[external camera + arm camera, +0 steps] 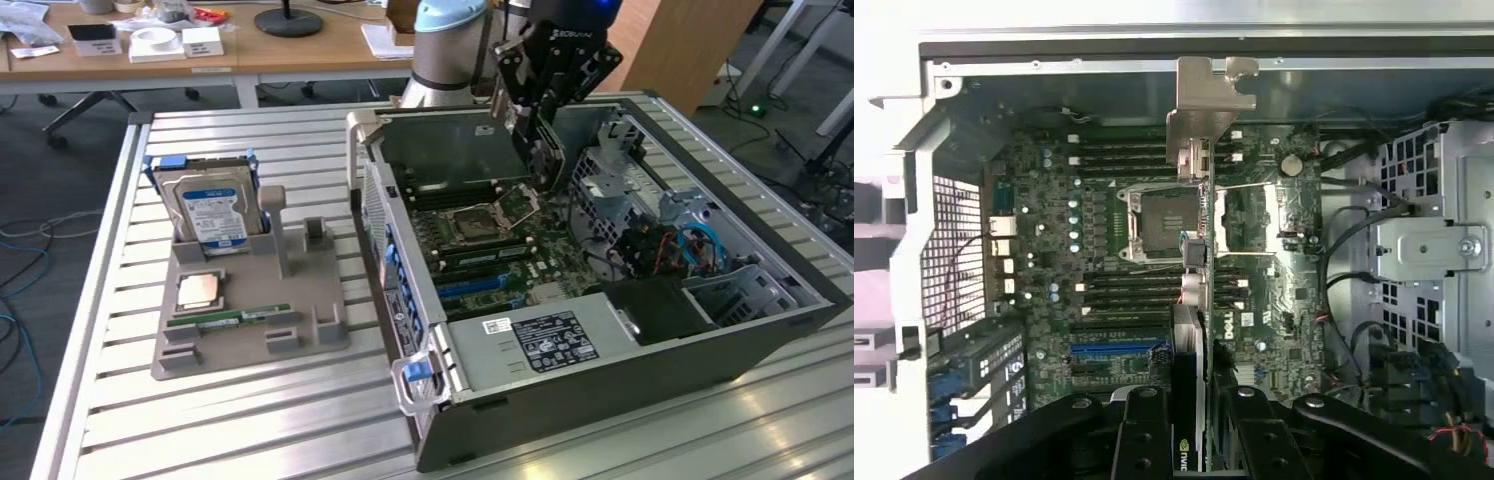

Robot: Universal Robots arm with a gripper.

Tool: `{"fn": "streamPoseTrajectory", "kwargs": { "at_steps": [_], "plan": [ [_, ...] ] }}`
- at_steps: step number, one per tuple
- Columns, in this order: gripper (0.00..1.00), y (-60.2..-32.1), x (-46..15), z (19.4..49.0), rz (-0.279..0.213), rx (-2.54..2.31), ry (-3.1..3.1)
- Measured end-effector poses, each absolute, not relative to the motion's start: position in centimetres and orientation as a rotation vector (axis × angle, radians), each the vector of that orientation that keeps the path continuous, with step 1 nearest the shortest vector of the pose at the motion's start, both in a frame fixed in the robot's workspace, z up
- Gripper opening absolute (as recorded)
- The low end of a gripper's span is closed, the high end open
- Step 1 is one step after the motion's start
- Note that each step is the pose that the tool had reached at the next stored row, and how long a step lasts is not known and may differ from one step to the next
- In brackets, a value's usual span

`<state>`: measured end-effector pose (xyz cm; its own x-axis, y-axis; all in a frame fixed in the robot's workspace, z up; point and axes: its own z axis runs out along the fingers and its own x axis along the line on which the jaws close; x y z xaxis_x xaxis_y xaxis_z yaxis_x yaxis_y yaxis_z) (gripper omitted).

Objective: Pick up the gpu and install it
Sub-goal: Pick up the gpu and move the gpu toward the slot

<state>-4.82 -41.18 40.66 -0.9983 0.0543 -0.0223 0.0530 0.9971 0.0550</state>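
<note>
One gpu [1199, 290], one hard drive [214, 210] — one case [694, 365]

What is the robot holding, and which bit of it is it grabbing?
The gpu. The gripper pinches its two flat faces between the jaws, at the end away from its metal bracket, above the open computer case.

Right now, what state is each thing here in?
gpu: gripped on edge above the motherboard, not seated.
pincer: shut on the gpu.
computer case: side open.
processor socket: cover flipped open.
hard drive: standing upright in its holder.
memory stick: lying flat in the holder.
</note>
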Motion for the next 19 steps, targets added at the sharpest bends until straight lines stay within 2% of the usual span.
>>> {"fn": "streamPoseTrajectory", "kwargs": {
  "at_steps": [19],
  "plan": [
    [0.26, -41.2, -0.8, 40.7, 0.088, 0.084, 3.116]
  ]
}}
